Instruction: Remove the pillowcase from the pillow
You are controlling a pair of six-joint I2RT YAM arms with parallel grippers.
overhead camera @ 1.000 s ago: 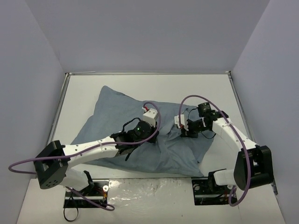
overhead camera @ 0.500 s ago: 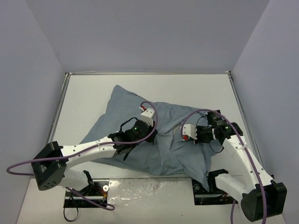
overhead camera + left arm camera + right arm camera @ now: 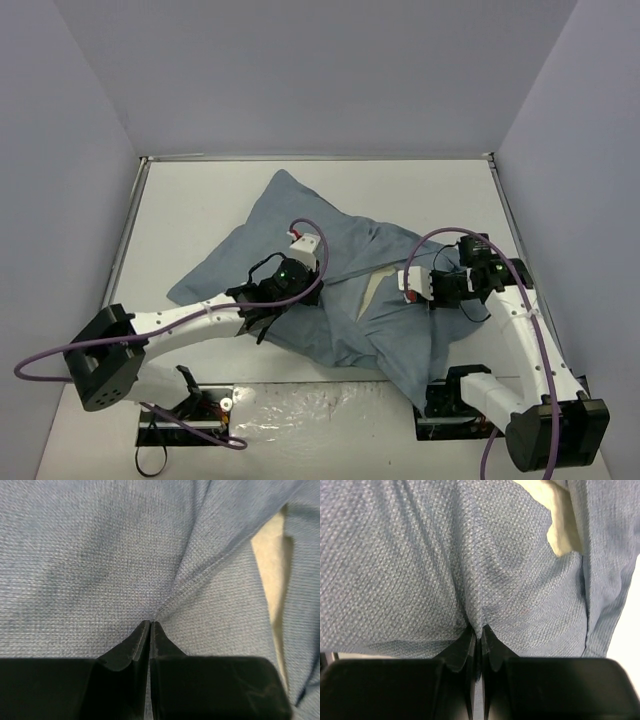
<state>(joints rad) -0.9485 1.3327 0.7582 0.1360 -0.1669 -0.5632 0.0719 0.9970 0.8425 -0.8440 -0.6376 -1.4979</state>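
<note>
top: the pillowcase [image 3: 365, 240] lies crumpled, bare table [image 3: 200, 200] beyond its far and left edges, a cream strip of pillow [image 3: 373, 292] at its opening. left wrist: left gripper [image 3: 150, 626] clamped tight on its hem. right wrist: right gripper [image 3: 480, 629] clamped on a pillowcase fold.

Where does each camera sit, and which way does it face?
Top external: above and behind the robot, looking down on left arm, right arm and the pillowcase.
Left wrist: along the left gripper, pinching blue cloth.
Right wrist: along the right gripper, likewise pinching.
Both wrist views share the pillow, a cream sliver.
</note>
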